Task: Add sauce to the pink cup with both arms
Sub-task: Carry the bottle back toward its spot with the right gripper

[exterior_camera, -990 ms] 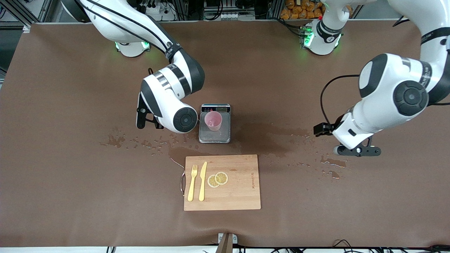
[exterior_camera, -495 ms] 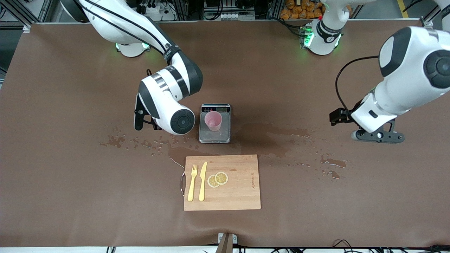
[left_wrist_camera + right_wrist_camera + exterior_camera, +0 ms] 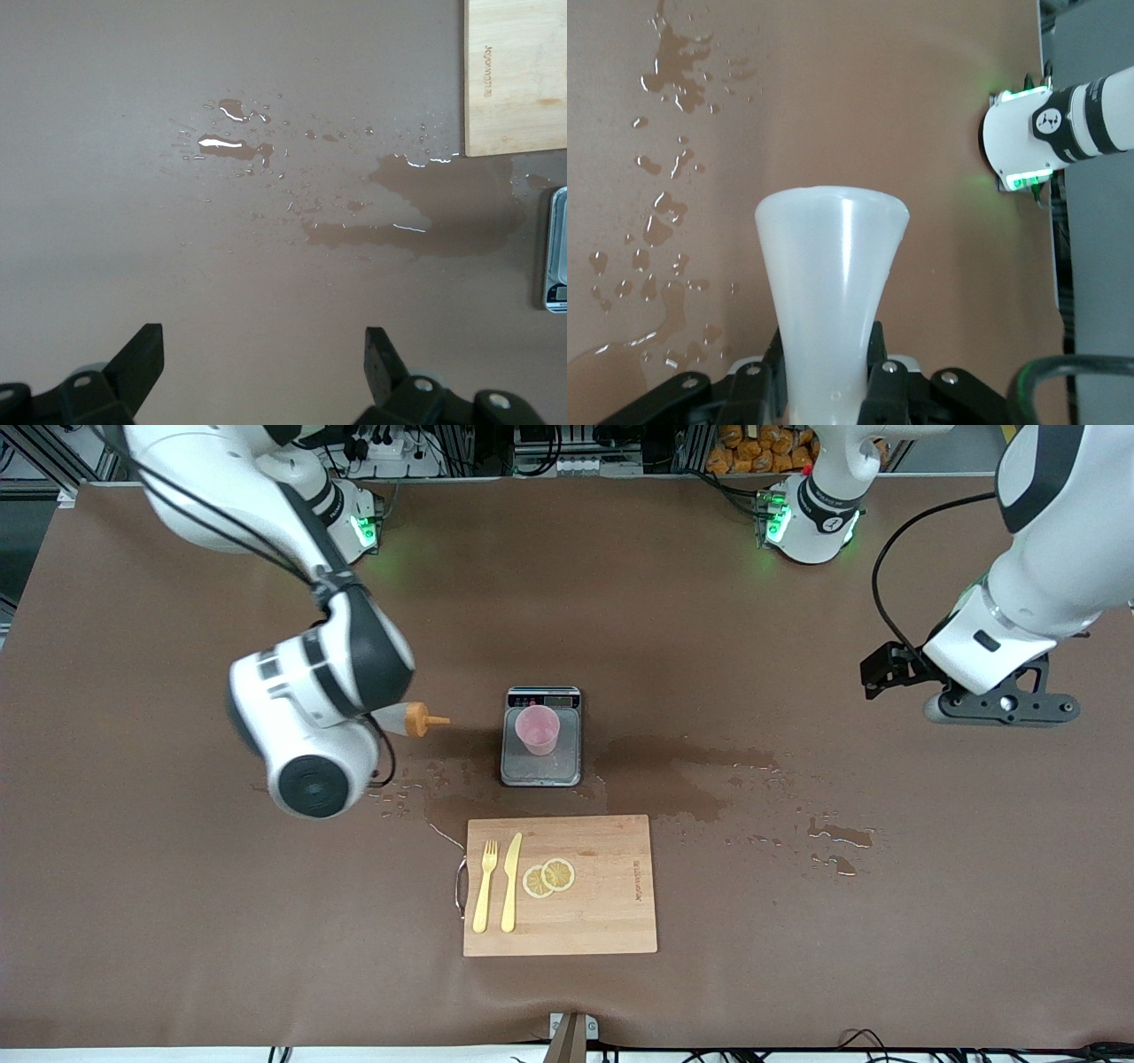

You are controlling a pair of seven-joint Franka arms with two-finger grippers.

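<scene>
Carrying the sauce (image 3: 409,719) pinched in our right gripper (image 3: 826,372), nozzle aimed at the pink cup (image 3: 537,730) on the scale (image 3: 542,766), we judge letting go comes next: carry the bottle away from the cup first. Our left gripper (image 3: 262,376) waits, jaws wide and empty, above the wet table (image 3: 797,921).

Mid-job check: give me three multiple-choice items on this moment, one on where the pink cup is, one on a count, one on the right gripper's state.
1. The pink cup stands: A on the scale; B on the cutting board; C on bare table.
2. Lemon slices on the board: A one; B two; C four.
3. The right gripper is: A open, empty; B shut on the sauce bottle; C shut on the fork.
Answers: 1 A, the cup sits on the grey platform. 2 B, two overlapping rounds. 3 B, its fingers pinch the translucent bottle.
</scene>
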